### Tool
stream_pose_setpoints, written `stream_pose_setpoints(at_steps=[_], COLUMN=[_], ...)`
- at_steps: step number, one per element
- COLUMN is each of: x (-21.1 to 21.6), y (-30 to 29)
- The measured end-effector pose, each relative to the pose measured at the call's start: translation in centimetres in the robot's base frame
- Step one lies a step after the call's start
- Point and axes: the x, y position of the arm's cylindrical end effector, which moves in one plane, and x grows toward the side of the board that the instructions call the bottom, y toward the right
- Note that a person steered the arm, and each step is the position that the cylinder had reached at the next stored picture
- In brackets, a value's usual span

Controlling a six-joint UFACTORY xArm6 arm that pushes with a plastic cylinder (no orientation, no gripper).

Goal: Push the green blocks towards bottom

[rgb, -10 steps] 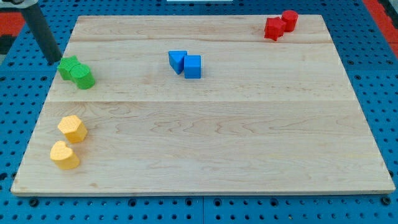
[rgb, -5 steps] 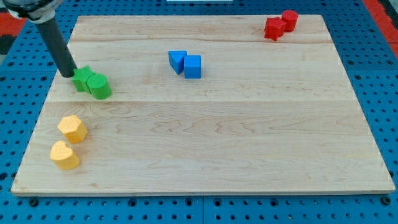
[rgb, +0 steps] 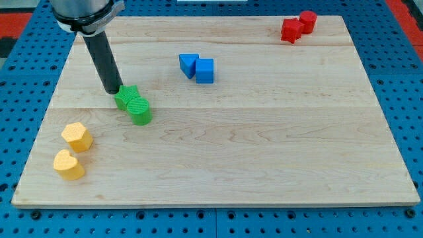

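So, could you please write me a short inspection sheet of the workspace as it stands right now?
Surface: wooden board lying flat on a blue pegboard.
Job's things: two green blocks touching each other, left of the board's centre.
Clutter: two blue blocks near the top centre; two red blocks at the top right; two yellow blocks at the bottom left.
Grippers: none; my tip sits at the green pair's upper-left edge.
Cables: nothing seen.
Surroundings: red areas at the upper left and upper right corners and a pale strip at the top edge, beyond the pegboard.
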Motion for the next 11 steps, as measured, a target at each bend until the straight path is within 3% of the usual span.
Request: stream_pose_setpoints(at_steps=[4, 9, 11], x=[0.4, 9.5, 11.9], y=[3.8, 5.6, 2.8])
